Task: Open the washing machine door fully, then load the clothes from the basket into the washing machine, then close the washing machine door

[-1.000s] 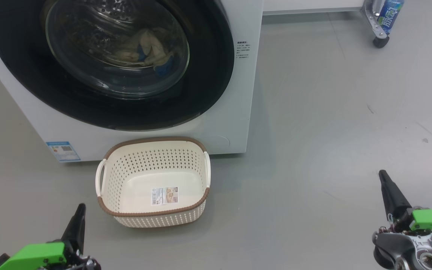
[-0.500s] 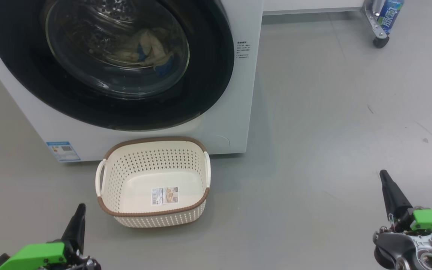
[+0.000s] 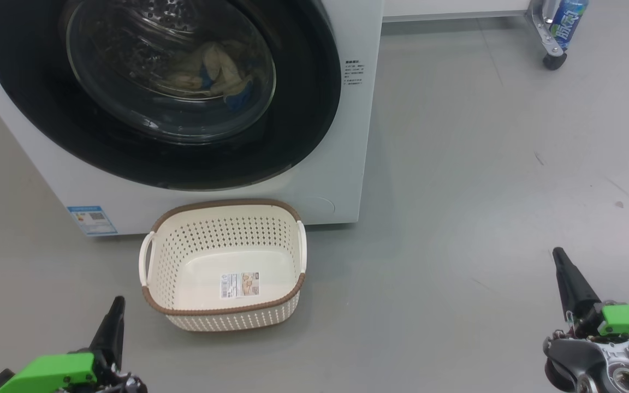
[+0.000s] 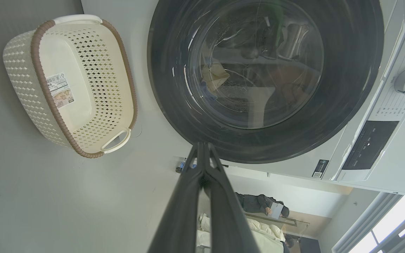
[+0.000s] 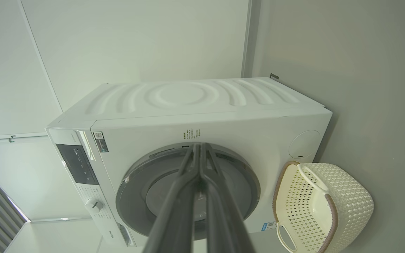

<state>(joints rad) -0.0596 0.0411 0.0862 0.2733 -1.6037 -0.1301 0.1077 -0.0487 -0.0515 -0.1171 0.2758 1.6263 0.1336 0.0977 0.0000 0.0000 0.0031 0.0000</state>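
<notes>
The clothes (image 3: 213, 65) are lying behind the shut washing machine door (image 3: 298, 125); the basket (image 3: 227, 323) is sitting empty on the floor (image 3: 456, 218) just before it. Left gripper (image 3: 117, 308) and right gripper (image 3: 562, 263) are hovering, fingers closed on nothing.

Washing machine (image 3: 350, 136): white front-loader, upright on floor; small blue label (image 3: 92, 219) low on front, left side. Washing machine door (image 3: 306, 109): wide glossy black rim w/ bulging clear glass ctr; shut, flush against front panel. Clothes (image 3: 219, 71): pale yellow w/ blue trim, bunched inside drum, seen thru door glass. Basket (image 3: 221, 316): cream, perforated sides, brown rim, white handle each side; upright on floor just in front of machine, below door. Sticker (image 3: 239, 284) on basket floor; interior otherwise bare.
</notes>
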